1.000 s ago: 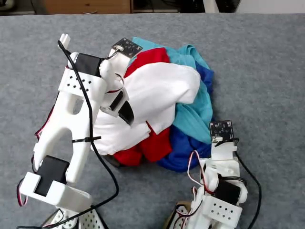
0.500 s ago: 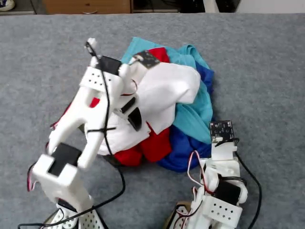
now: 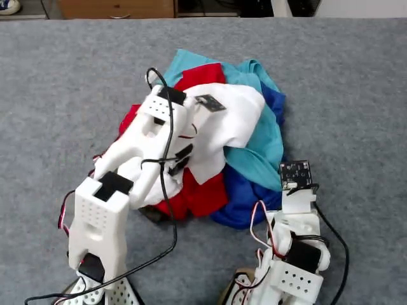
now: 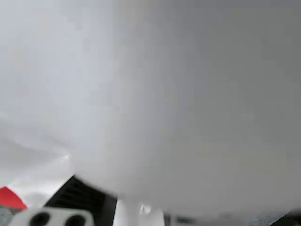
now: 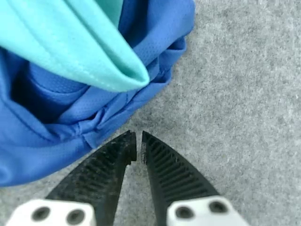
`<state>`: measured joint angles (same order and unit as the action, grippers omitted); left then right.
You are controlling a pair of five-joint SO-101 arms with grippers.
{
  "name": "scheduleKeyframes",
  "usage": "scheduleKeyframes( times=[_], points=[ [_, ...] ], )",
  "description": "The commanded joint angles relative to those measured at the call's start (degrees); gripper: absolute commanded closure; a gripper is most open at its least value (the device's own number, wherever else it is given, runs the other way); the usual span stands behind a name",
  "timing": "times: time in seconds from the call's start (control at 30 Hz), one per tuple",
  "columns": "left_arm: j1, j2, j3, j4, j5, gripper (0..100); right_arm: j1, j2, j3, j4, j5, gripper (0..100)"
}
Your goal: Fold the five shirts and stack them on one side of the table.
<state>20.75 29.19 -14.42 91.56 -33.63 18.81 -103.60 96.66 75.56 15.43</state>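
Blue shirt (image 5: 42,150) edge just beside right jaws' closed tips.

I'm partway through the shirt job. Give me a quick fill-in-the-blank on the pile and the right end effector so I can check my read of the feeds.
1. The top shirt of the pile is ___.
2. The right end effector is ___ and holds nothing, above the grey table.
3. The shirt edge closest to that end effector is ___.

Missing words: white; shut; blue.
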Motion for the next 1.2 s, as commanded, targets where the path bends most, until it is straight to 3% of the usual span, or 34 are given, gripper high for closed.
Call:
scheduleKeyframes(
  times=[0.0, 0.1, 0.3, 0.67, 0.93, 1.17],
  points=[
    [-0.09, -0.48, -7.74, 4.75, 0.26, 98, 1.10, -6.46, 0.04, 0.26, -0.26, 95.8],
    [-2.46, -2.59, -17.23, 9.05, 4.04, 98, 1.10, -6.46, 0.04, 0.26, -0.26, 95.8],
    [-10.99, -10.51, -27.16, 9.14, 9.41, 98, 1.10, -6.46, 0.04, 0.26, -0.26, 95.8],
    [-37.36, -25.63, -27.52, 9.14, 9.05, 98, 1.10, -6.46, 0.04, 0.26, -0.26, 95.8],
    [-57.67, -27.47, -26.37, 5.19, 9.32, 98, 1.10, -6.46, 0.04, 0.26, -0.26, 95.8],
    [-62.42, -22.64, -15.82, -3.87, 7.82, 96, 1.10, -6.46, 0.04, 0.26, -0.26, 95.8]
  ],
)
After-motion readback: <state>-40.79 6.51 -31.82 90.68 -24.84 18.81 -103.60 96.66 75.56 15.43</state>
